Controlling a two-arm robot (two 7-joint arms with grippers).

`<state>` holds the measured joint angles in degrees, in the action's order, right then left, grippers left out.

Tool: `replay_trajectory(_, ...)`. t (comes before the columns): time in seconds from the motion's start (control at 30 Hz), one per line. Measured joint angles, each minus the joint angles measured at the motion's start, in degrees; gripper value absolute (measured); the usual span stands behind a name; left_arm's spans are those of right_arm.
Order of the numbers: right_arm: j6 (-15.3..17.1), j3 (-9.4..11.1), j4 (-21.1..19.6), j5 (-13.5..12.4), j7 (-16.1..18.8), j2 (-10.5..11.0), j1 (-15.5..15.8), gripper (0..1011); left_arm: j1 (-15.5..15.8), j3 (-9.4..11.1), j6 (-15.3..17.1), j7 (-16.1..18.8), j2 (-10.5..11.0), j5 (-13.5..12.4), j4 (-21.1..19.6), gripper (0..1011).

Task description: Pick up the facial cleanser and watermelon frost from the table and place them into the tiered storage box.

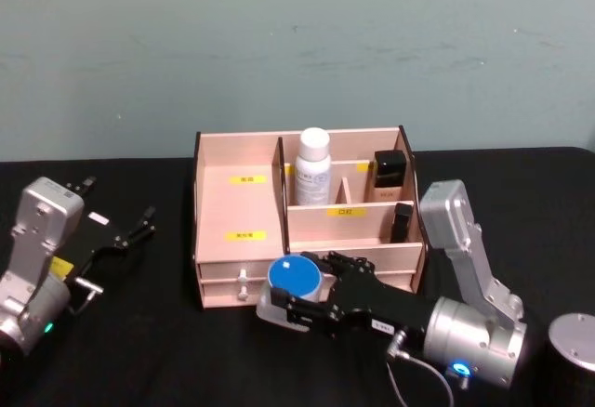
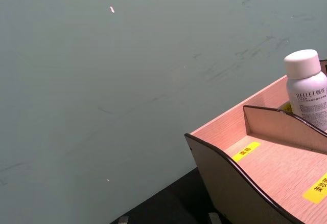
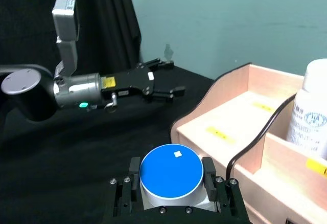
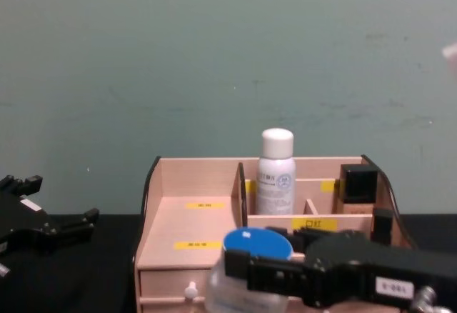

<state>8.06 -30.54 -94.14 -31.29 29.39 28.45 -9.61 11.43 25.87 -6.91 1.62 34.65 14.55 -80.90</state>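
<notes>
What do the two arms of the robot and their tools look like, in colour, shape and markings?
Both arms have silver-grey metal links with rounded cylindrical joints. The left tool and right tool are black, angular, with slim fingers. The left arm carries a yellow label and a small green light near its joint; the right arm has a white label, a blue ring light and a thin grey cable at its wrist.

A robot test bench in a lab is suggested. A black-draped table [image 1: 167, 351] is set against a bare teal wall [image 1: 297, 45].
</notes>
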Motion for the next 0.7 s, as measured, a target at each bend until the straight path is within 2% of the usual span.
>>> replay_trajectory(0.33, 0.76, -0.64, 4.24, 0.22, -1.23, -3.21, -5.05, 736, 0.00, 0.00, 0.00, 0.00, 0.00, 0.00, 0.00, 1010)
replay_trajectory(0.7, 0.51, -0.63, 8.62, 0.00, -1.24, -5.41, -8.76, 736, 0.00, 0.00, 0.00, 0.00, 0.00, 0.00, 0.00, 1010)
